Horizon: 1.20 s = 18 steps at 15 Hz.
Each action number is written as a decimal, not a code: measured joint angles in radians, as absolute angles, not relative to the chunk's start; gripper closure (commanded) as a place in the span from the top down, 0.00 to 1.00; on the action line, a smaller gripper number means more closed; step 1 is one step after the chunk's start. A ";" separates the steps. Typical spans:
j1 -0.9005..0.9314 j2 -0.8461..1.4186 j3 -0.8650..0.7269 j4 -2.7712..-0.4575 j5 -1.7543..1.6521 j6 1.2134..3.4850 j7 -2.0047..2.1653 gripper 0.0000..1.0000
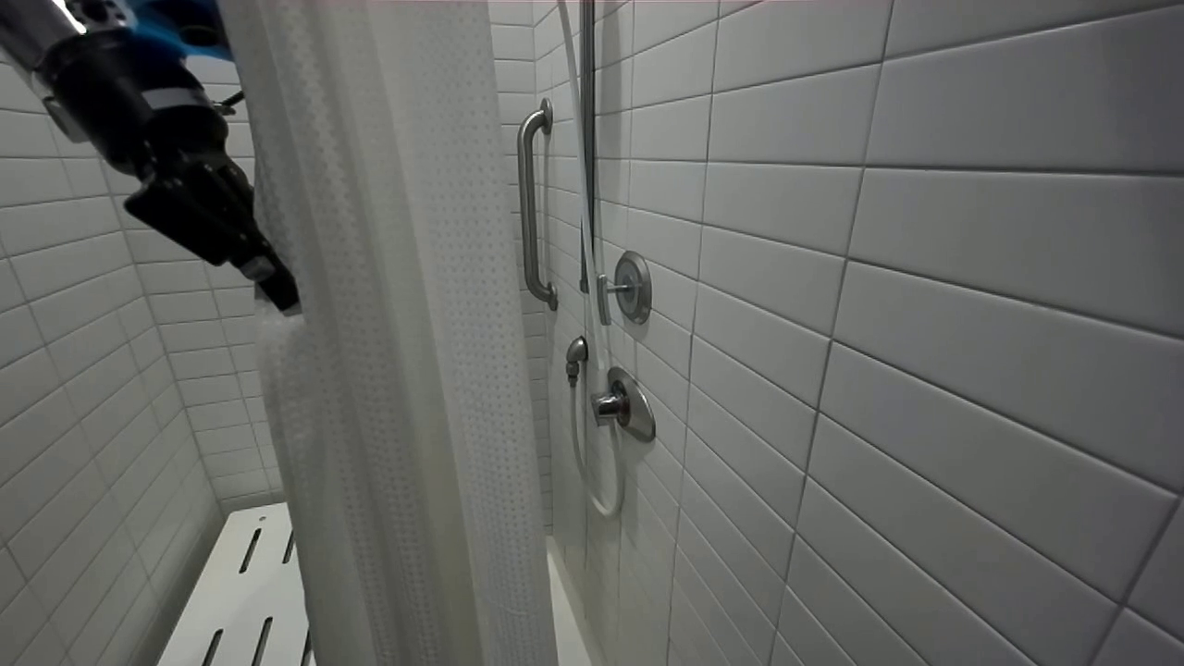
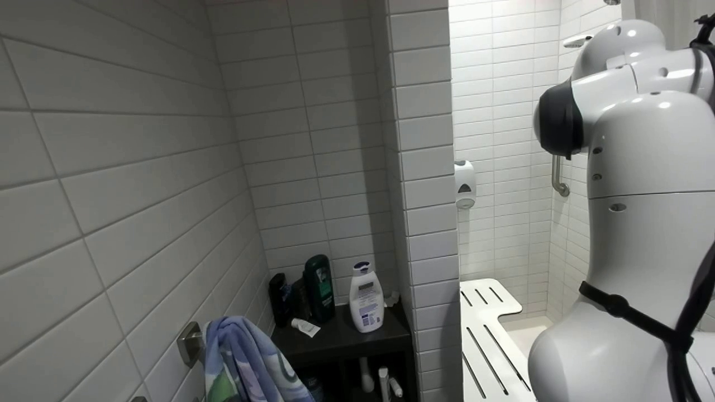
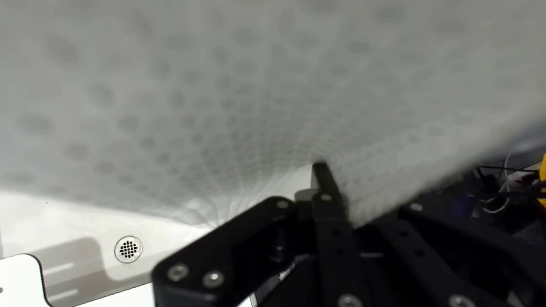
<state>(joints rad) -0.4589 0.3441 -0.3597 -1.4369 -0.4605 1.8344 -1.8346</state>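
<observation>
A white patterned shower curtain (image 1: 398, 333) hangs in folds in an exterior view. My gripper (image 1: 283, 294) reaches down from the upper left, with its black fingertips at the curtain's left edge. In the wrist view the gripper (image 3: 327, 181) is shut on the curtain (image 3: 256, 94). The folds draw together toward the fingers, and the cloth hides part of them. One fingertip shows dark against the cloth. The gripper is out of view in the exterior view where the white arm (image 2: 648, 167) stands at the right.
A white slotted bench (image 1: 231, 592) stands behind the curtain. A grab bar (image 1: 529, 203), valve handles (image 1: 634, 287) and a hose (image 1: 606, 509) are on the tiled wall. A floor drain (image 3: 128, 249) lies below. Bottles, including a white one (image 2: 366, 298), stand on a dark shelf (image 2: 346, 338) near a towel (image 2: 246, 357).
</observation>
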 measured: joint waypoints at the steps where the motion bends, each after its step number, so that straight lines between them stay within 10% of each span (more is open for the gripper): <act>1: -0.462 0.349 -0.360 -1.430 -0.460 1.833 -1.835 0.00; 18: -0.524 0.535 -0.360 -1.171 -0.459 1.740 -1.807 0.00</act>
